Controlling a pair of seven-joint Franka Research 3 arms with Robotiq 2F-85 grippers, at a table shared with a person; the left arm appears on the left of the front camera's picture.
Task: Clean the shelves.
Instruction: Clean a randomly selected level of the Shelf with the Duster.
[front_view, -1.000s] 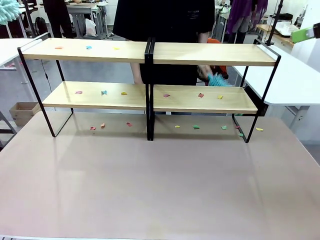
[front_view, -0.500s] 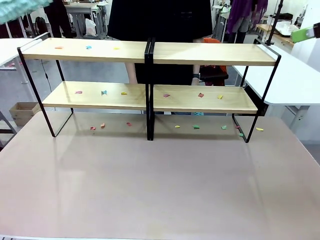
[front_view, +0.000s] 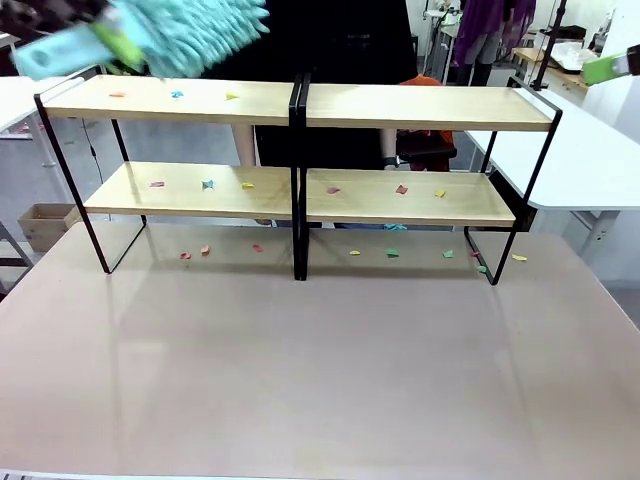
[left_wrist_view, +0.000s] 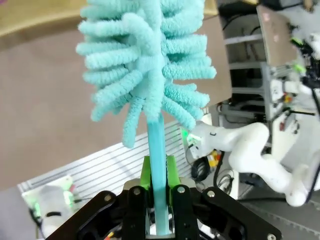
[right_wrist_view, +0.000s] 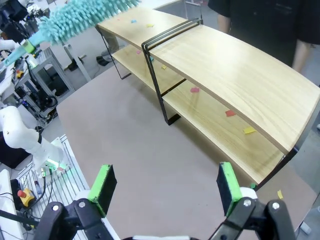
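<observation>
The duster (left_wrist_view: 150, 65), clamped by its handle in the left pincer (left_wrist_view: 158, 176), is held above the left top board, placed for sweeping off paper scraps (front_view: 207, 185). The shelves (front_view: 420, 107) are set side by side across the table (front_view: 320, 380); the right pincer (right_wrist_view: 166, 185) is spread wide, empty.

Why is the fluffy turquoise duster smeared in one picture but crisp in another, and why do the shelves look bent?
Front view: the duster is smeared, probably motion blur, and the table carries a soft sheen from the room lights. Left wrist view: the duster is close to the lens and crisp. Right wrist view: the wide-angle lens bows the shelves, so their straight boards look curved.
</observation>
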